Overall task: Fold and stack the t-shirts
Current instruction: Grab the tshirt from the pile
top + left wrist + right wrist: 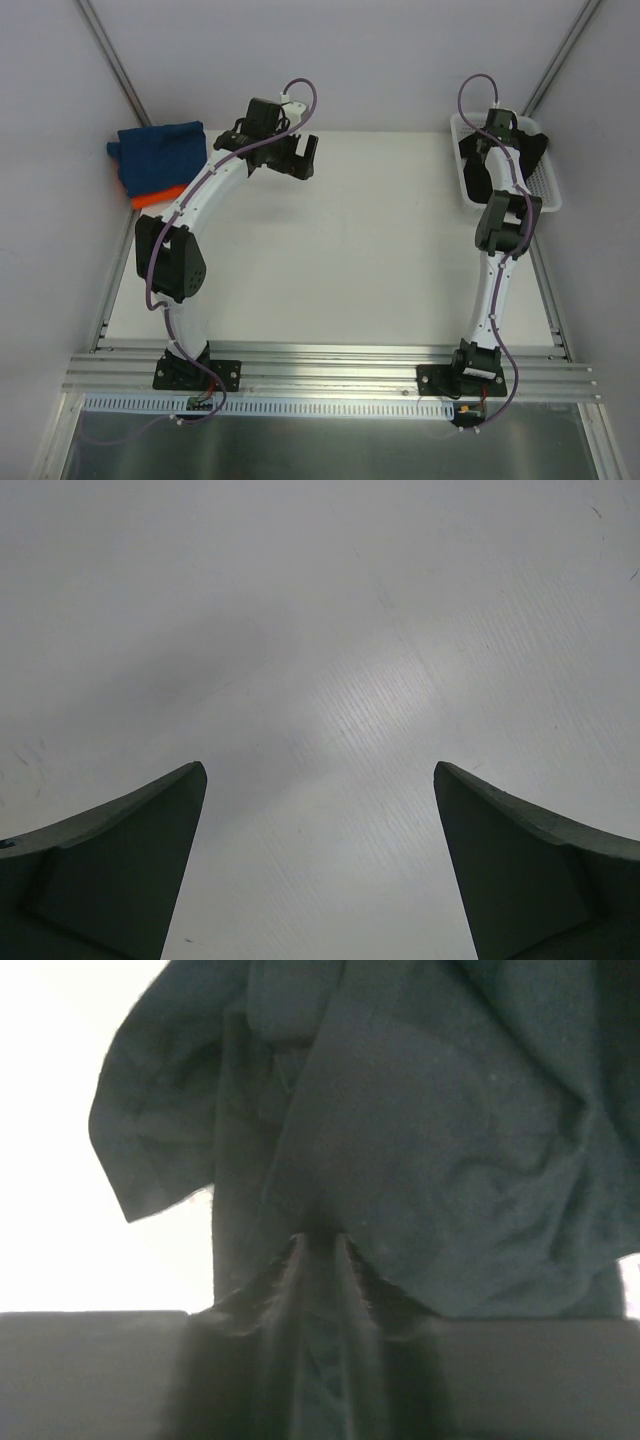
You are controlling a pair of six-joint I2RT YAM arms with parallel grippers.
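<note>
Right wrist view: right gripper (320,1245) clamps a thin fold of black shirt (450,1140), which could slip on lifting; left gripper (319,767) gapes wide.

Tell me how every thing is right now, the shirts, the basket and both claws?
black t-shirt: crumpled in the basket, pinched by the right gripper.
blue t-shirt: folded, lying on the orange t-shirt.
orange t-shirt: under the blue, only an edge showing.
basket: upright, holding the black t-shirt.
left gripper: open, empty, over bare table.
right gripper: shut on the black t-shirt.
</note>
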